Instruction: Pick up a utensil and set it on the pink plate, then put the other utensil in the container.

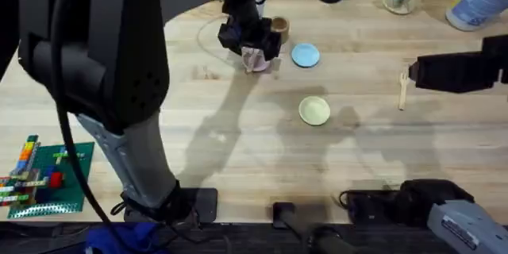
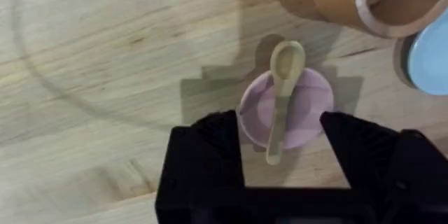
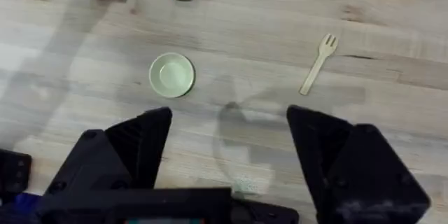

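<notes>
**A:** You asked for a count. What do you have on the table?

**B:** You have three small plates: one pink plate [image 2: 308,108], one light blue plate [image 1: 305,55], one pale yellow plate [image 1: 314,110]. Two wooden utensils: one spoon [image 2: 282,91] and one fork [image 3: 318,63]. One brown container [image 2: 381,0]. Two grippers.

**A:** Where is your spoon?

**B:** Your spoon lies across the pink plate. Its bowl reaches past the rim on the container's side, and its handle end pokes over the opposite rim. In the left wrist view you see it lying free between the fingers, neither finger touching it.

**A:** And your left gripper?

**B:** Your left gripper [image 2: 280,150] hangs right over the pink plate with its fingers spread apart, holding nothing. From overhead it sits at the far middle of the table, just beside the container and near the light blue plate.

**A:** The fork?

**B:** Your fork lies flat on the bare wood at the right side of the table, well apart from the container and from all three plates. Overhead, it sits just beside the dark body of your right arm.

**A:** Your right gripper?

**B:** Your right gripper [image 3: 227,129] is wide open and empty, above the table, with the yellow plate and the fork both ahead of it.

**A:** The container?

**B:** It stands upright just beside the pink plate.
</notes>
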Tool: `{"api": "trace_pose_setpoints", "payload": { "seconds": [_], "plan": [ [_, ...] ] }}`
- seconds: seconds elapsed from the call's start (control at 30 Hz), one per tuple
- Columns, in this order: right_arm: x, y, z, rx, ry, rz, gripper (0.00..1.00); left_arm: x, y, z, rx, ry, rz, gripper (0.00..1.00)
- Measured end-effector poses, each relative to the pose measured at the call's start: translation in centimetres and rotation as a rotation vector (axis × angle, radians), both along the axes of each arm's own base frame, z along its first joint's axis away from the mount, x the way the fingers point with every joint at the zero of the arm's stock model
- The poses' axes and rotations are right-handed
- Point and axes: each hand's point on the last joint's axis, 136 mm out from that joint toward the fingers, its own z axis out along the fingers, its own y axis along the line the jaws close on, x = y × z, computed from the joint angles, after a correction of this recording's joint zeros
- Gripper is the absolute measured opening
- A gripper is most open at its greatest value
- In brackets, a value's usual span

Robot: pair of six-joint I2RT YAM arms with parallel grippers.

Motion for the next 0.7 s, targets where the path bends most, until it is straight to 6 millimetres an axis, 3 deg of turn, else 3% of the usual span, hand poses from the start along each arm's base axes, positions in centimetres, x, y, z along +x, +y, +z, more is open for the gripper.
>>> {"api": "trace_pose_setpoints", "payload": {
  "seconds": [0.2, 0.37, 0.7],
  "plan": [
    [0.0, 0.0, 0.0, 0.000, 0.000, 0.000, 0.997, -1.3, 0.5, 2.9, -0.003, -0.008, 0.000, 0.988],
    [0.0, 0.0, 0.0, 0.000, 0.000, 0.000, 0.997, -2.4, 1.0, 5.2, -0.007, -0.018, 0.001, 0.993],
    [0.0, 0.0, 0.0, 0.000, 0.000, 0.000, 0.997, -4.4, 1.9, 6.0, 0.015, 0.031, -0.001, 0.993]
  ]
}}
